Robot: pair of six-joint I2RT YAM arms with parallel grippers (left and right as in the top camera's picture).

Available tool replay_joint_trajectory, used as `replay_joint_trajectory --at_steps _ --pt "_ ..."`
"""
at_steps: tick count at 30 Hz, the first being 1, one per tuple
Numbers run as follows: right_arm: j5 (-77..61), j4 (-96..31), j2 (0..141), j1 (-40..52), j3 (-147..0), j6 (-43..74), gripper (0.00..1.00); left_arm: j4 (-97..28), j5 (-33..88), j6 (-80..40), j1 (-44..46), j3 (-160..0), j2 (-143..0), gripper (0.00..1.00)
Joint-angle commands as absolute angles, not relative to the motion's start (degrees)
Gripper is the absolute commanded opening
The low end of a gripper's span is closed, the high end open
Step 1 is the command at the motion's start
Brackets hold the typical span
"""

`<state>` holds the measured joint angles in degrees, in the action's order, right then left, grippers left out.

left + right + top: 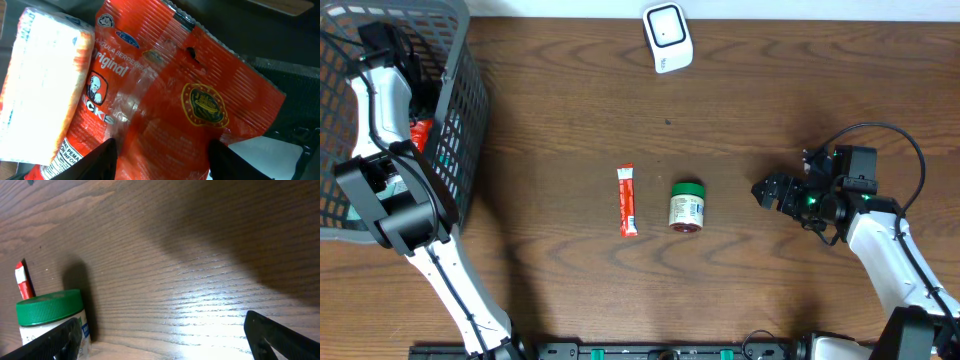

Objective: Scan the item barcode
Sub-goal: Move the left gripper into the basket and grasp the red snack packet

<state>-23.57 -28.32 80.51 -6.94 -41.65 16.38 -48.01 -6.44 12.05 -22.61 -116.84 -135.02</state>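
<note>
One grey plastic mesh basket [468, 130] stands on the dark wooden table [570, 100], well left of the one small pale jar with a green lid [687, 207], which stands upright. One thin red stick sachet [628, 200] lies just left of the jar, not touching it. One white barcode scanner [667, 37] sits well beyond the jar.

Inside the basket one crinkled red foil snack packet [200, 100] touches one white packet [40, 85]. The left gripper [162, 157] straddles the red packet's lower end; I cannot tell whether it grips. The right gripper [767, 191], right of the jar, is spread wide and holds nothing.
</note>
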Motion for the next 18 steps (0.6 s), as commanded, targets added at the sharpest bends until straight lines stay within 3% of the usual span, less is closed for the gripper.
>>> replay_joint_trajectory --at_steps 1,5,12,18 --pt "-23.8 -28.3 79.8 -7.4 -42.4 17.1 0.99 -48.9 -6.7 11.8 -23.0 -116.1 -136.9 0.6" --pt "-23.8 -28.3 79.8 -7.4 -42.4 17.1 0.99 -48.9 -6.7 11.7 -23.0 -117.1 -134.1 0.61" --pt "-23.8 -28.3 79.8 -7.4 -42.4 17.1 0.99 -49.0 -6.7 9.1 -23.0 -117.2 -128.2 0.76" --pt "-23.8 -28.3 79.8 -7.4 -42.4 17.1 0.99 -50.6 -6.7 9.2 -23.2 -115.5 -128.3 0.79"
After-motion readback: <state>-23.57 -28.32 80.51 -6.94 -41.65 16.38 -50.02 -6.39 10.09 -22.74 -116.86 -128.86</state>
